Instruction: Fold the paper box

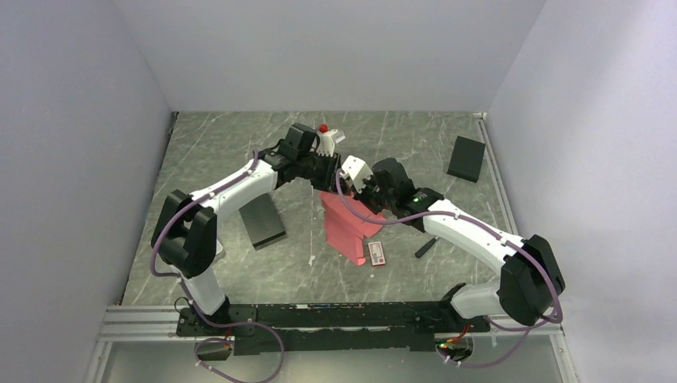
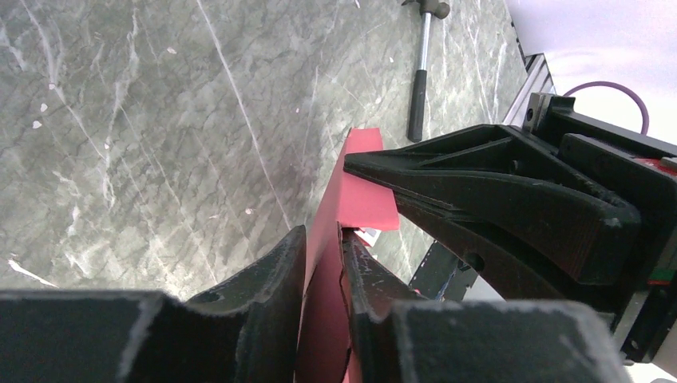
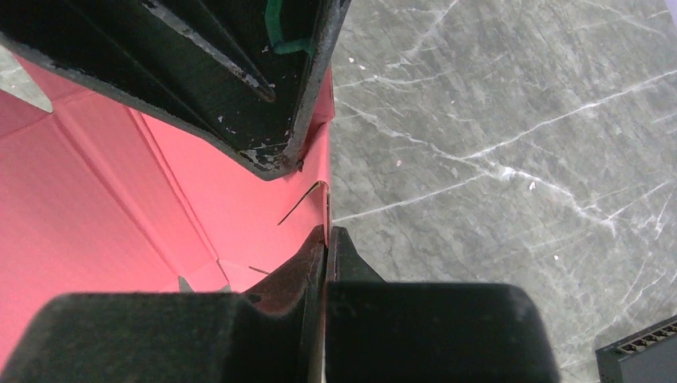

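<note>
Paper box: red-pink cardboard sheet (image 1: 345, 228) with creases showing, partly unfolded, at the middle of the table (image 1: 223, 148), between the two arms.
Its far end: up at the two grippers, which meet over it.
Its near end: reaches toward the arms' bases and ends just beside a small red-and-white packet (image 1: 375, 254). Whether this end rests on the table I cannot tell.
Left gripper (image 2: 323, 236): jaws narrow, one finger (image 2: 271, 279) on each side of the sheet's edge, the sheet running up between them. The finger on the left of its wrist view lies against the card, and a thin dark line shows by the other one. Whether the sheet is truly pinched I cannot tell.
Right gripper (image 3: 326, 236): fingers pressed together on the edge of a pink panel — a firm pinch, with card showing on one side and grey table on the other.
Grippers to each other: close together, the right one's fingers reaching across just above the left one's, both on the same end of the sheet.
Black boxes: one (image 1: 262, 221) lies left of the sheet beside the left arm; another (image 1: 466, 158) sits far right, well apart.
Tool: a dark-handled tool (image 1: 425, 247) with a metal shaft lies right of the packet, under the right arm.
</note>
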You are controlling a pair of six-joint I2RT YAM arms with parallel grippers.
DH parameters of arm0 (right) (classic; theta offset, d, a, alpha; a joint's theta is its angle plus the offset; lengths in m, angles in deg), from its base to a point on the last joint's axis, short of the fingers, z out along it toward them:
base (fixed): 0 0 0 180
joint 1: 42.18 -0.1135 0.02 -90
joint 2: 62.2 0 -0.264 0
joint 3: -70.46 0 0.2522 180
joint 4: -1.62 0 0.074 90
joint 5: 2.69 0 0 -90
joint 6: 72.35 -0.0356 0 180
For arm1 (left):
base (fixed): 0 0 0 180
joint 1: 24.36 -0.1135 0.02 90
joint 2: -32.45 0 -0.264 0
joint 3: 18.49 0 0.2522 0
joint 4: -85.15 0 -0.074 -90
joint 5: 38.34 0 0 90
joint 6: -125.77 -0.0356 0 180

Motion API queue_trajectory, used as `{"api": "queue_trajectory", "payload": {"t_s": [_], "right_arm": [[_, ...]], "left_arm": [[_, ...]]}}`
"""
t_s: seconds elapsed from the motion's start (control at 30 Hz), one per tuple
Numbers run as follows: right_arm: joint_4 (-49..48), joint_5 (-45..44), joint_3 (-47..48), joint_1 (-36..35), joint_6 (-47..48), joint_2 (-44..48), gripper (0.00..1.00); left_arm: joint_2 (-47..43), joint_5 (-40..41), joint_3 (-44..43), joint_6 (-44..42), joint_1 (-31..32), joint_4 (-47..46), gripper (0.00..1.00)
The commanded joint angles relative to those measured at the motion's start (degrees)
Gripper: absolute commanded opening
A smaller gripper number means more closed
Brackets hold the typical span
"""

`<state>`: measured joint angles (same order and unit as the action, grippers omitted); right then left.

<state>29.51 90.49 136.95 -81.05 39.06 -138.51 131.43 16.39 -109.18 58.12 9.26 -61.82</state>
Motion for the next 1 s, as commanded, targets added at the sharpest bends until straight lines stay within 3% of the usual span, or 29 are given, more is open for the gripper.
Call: {"api": "queue_trajectory", "payload": {"t_s": [0.0, 0.2, 0.33, 0.57, 0.83, 0.97], "right_arm": [[-4.5, 1.5, 2.8, -0.5, -0.7, 0.5, 0.00], [-4.2, 1.5, 2.7, -0.6, 0.5, 0.5, 0.00], [-4.1, 2.2, 2.6, -0.6, 1.1, 0.9, 0.00], [-4.0, 3.9, 2.1, -0.6, 2.1, 1.4, 0.00], [-3.4, 6.8, 2.0, -0.3, 2.9, 2.4, 0.00], [-2.8, 8.6, 2.0, -0.2, 2.9, 2.4, 0.00]], "left_arm": [[-1.3, -0.6, -1.6, 0.7, 0.4, -2.4, 0.30], [-7.6, 1.9, 1.7, 0.3, -0.9, -2.1, 0.52], [-12.9, 2.6, 5.2, 0.6, -3.1, -3.1, 0.59], [-23.1, 2.5, 13.1, 1.2, -7.3, -6.4, 0.60], [-36.9, 7.3, 32.8, 6.5, -11.7, -16.2, 0.48], [-39.1, 5.6, 40.5, 10.8, -13.7, -24.9, 0.46]]}}
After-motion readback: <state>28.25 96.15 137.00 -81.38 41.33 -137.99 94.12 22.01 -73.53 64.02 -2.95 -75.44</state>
